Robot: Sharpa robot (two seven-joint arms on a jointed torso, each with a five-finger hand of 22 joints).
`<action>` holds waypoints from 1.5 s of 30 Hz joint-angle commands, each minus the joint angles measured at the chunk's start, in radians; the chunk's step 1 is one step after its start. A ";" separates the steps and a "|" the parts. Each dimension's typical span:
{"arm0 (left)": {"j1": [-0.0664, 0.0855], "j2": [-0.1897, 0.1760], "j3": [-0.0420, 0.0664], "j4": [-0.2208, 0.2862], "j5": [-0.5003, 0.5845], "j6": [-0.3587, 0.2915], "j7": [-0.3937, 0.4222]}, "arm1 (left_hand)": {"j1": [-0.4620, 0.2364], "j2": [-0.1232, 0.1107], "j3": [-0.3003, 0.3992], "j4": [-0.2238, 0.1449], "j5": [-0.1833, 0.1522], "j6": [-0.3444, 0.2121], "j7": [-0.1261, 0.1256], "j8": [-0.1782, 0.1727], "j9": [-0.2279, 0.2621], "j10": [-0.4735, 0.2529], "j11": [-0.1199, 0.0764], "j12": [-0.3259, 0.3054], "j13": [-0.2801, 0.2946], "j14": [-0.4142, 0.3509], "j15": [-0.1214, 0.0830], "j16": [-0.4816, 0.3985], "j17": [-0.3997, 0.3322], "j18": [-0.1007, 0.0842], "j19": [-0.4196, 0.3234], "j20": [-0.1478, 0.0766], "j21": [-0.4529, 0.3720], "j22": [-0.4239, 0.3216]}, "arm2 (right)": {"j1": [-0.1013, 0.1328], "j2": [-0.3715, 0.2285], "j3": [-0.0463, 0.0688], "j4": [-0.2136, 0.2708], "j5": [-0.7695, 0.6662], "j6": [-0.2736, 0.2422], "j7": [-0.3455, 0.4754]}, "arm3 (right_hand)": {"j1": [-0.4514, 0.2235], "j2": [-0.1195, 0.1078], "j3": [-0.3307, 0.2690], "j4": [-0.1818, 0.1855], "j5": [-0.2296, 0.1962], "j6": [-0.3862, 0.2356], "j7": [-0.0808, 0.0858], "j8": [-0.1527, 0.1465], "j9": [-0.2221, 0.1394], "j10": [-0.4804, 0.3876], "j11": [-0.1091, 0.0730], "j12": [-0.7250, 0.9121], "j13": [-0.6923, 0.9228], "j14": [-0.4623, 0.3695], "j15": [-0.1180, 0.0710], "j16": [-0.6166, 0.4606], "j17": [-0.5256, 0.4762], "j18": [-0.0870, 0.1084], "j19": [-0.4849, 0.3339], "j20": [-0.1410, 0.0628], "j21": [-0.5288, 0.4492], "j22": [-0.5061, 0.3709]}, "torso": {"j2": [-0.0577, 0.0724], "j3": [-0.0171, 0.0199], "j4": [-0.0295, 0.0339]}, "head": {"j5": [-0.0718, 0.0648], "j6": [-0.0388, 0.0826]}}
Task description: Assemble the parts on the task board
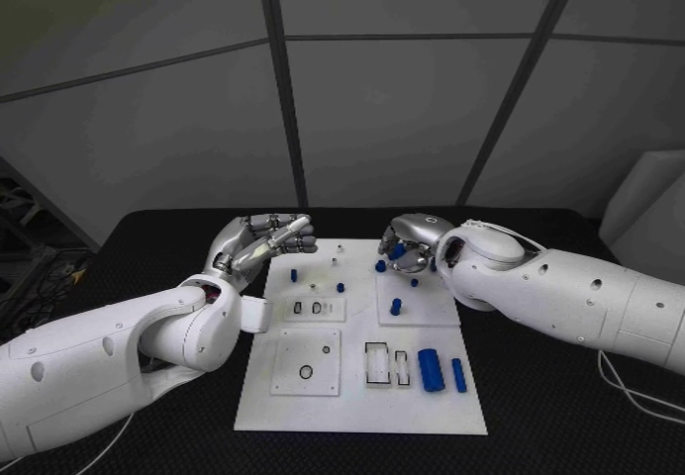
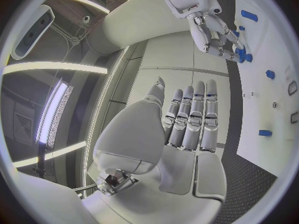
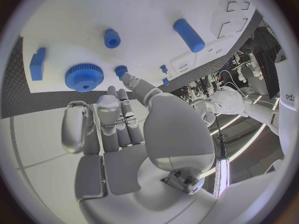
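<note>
Right hand (image 1: 407, 247) hovers over the far edge of the white task board (image 1: 357, 411), fingers curled over a blue gear (image 3: 83, 76), apparently not grasping it. Left hand (image 1: 257, 242) is released, fingers straight, just off the board's far left corner. Two blue cylinders (image 1: 440, 372) lie on the board's near right part.

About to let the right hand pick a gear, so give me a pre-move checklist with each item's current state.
1. Right hand empty: ok, fingers apart, nothing held.
2. Right hand over the large blue gear: ok, it hovers above the board's far edge.
3. Small blue gear clear of the fingers: cannot tell, it sits right at a fingertip.
4. Left hand off the task board: ok, raised beside it, empty.
5. Blue cylinder undisturbed: ok, lying on the board.
</note>
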 commanded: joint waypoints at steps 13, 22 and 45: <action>0.003 0.002 0.001 -0.002 -0.008 0.019 0.002 | -0.012 -0.002 -0.007 -0.002 -0.006 0.005 0.004 -0.006 -0.001 0.002 0.005 -0.005 -0.001 -0.007 0.001 -0.006 0.000 -0.007 0.004 0.005 0.005 -0.001 | 0.004 0.028 0.001 -0.027 -0.011 0.060 -0.017 | 0.002 0.000 0.003 0.013 -0.004 -0.010 -0.003 -0.002 -0.001 0.002 -0.001 -0.001 0.003 0.011 0.005 0.018 0.012 -0.015 0.012 -0.002 0.011 0.010 | 0.004 -0.0011 0.0012 | 0.007 -0.025; 0.005 0.001 0.001 -0.004 -0.008 0.019 0.002 | -0.013 -0.001 -0.008 -0.003 -0.006 0.004 0.004 -0.007 -0.002 0.001 0.005 -0.006 -0.001 -0.008 0.001 -0.007 0.000 -0.007 0.005 0.005 0.005 -0.001 | 0.004 0.037 0.001 -0.037 -0.011 0.090 -0.021 | -0.001 0.003 0.007 0.021 -0.004 0.001 -0.002 0.002 0.002 0.013 -0.001 0.000 0.005 0.008 0.005 0.028 0.017 -0.016 0.013 -0.001 0.015 0.016 | 0.006 -0.0007 0.0000 | 0.004 -0.025; 0.008 0.003 0.002 -0.005 -0.008 0.023 -0.004 | -0.015 0.001 -0.010 -0.002 -0.008 0.004 0.005 -0.009 -0.002 0.001 0.006 -0.008 -0.001 -0.008 0.002 -0.009 0.000 -0.006 0.005 0.005 0.005 -0.002 | 0.004 0.067 0.001 -0.072 -0.011 0.081 -0.012 | 0.003 0.033 0.041 0.052 -0.003 0.049 -0.014 0.010 0.013 0.071 -0.014 0.002 0.010 0.004 -0.005 0.075 0.051 -0.027 0.045 -0.009 0.045 0.078 | 0.010 -0.0004 0.0033 | 0.007 -0.035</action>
